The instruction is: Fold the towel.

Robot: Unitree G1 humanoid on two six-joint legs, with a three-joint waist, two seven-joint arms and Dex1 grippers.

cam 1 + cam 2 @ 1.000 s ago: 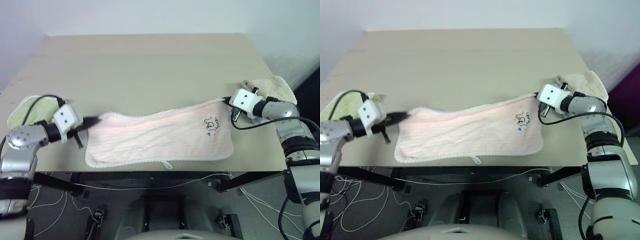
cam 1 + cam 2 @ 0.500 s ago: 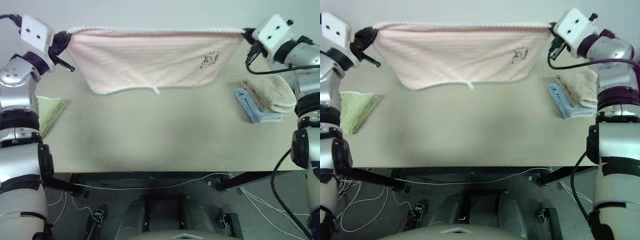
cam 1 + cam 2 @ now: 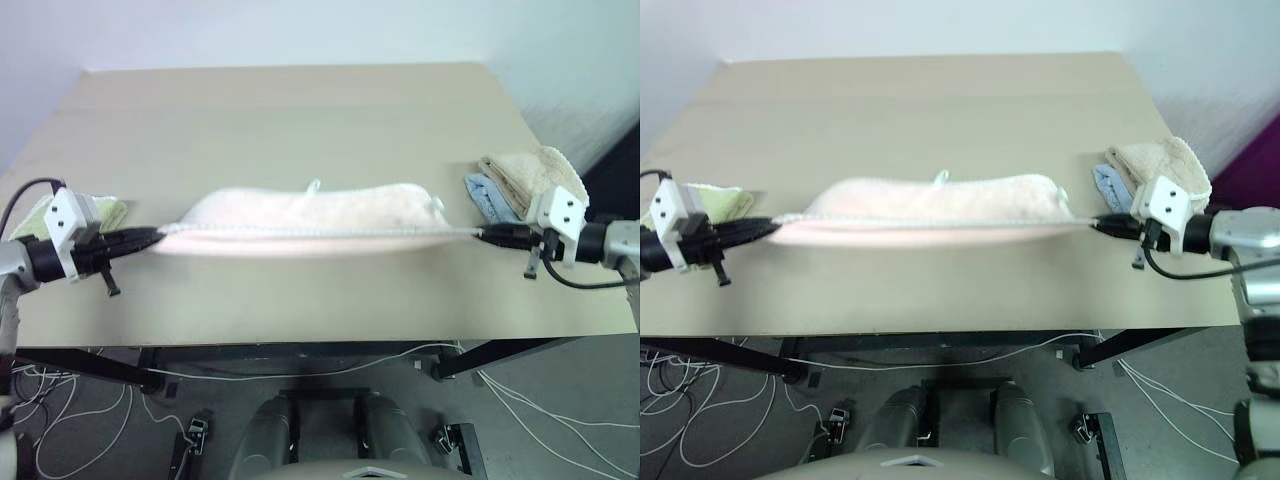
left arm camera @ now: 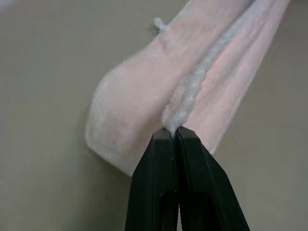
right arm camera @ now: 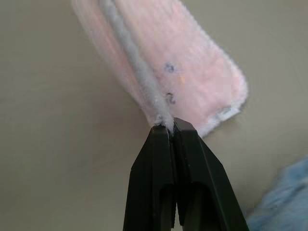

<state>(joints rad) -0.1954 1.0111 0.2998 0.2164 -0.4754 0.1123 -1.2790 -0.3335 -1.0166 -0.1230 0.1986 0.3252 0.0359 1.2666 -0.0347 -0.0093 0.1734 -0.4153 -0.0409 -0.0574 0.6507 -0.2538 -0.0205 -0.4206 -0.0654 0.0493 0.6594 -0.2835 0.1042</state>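
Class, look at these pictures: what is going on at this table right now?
A two-armed robot is folding a pale pink towel on a table. The left gripper and the right gripper each have their jaws shut on one end of the towel's white stitched edge, holding it stretched between them above the near part of the table while the rest lies bunched behind it. A light green folded towel lies at the left, beige and blue folded towels at the right.

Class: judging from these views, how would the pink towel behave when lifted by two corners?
Probably floppy: the towel sags and doubles over between the left gripper and right gripper. Likely light, since pinched edging alone holds it. Terry pile suggests little slipping.
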